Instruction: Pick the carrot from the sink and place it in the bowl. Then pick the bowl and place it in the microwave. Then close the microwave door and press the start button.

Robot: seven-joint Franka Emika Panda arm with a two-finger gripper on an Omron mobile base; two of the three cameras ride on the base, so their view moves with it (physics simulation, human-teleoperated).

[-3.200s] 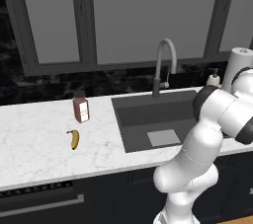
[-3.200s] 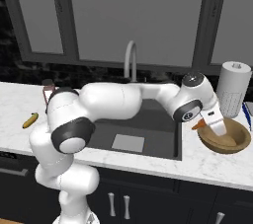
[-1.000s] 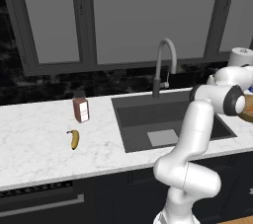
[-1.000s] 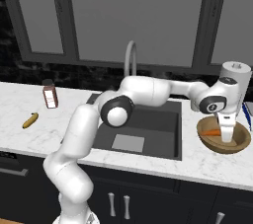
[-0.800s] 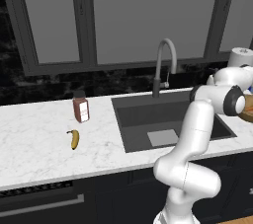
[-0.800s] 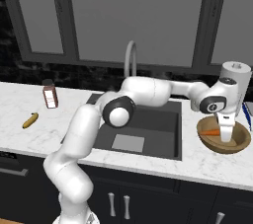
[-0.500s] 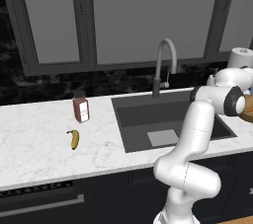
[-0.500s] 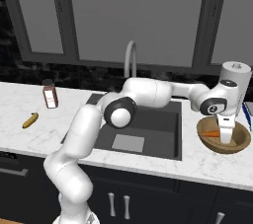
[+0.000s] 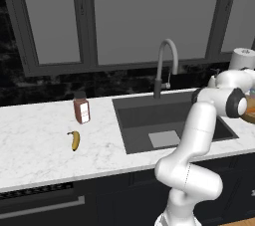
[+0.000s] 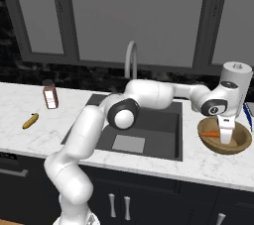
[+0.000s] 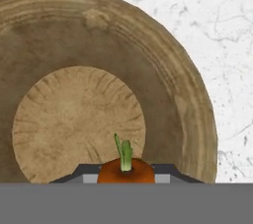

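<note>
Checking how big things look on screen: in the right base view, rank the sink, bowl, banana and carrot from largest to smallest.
1. sink
2. bowl
3. banana
4. carrot

The banana and carrot look close in size. The carrot is held in the gripper and partly hidden, so their order is unsure.

Bowl [image 11: 188,104]: matt, grainy wood. Counter [image 9: 35,150]: white veined marble, smooth. Sink [image 10: 158,125]: matt dark grey. Faucet [image 9: 166,65]: brushed metal.

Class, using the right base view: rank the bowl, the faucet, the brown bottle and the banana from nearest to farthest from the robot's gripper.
1. Bowl, directly under the gripper.
2. Faucet, behind the sink.
3. Brown bottle, far along the counter.
4. Banana, at the far end.
</note>
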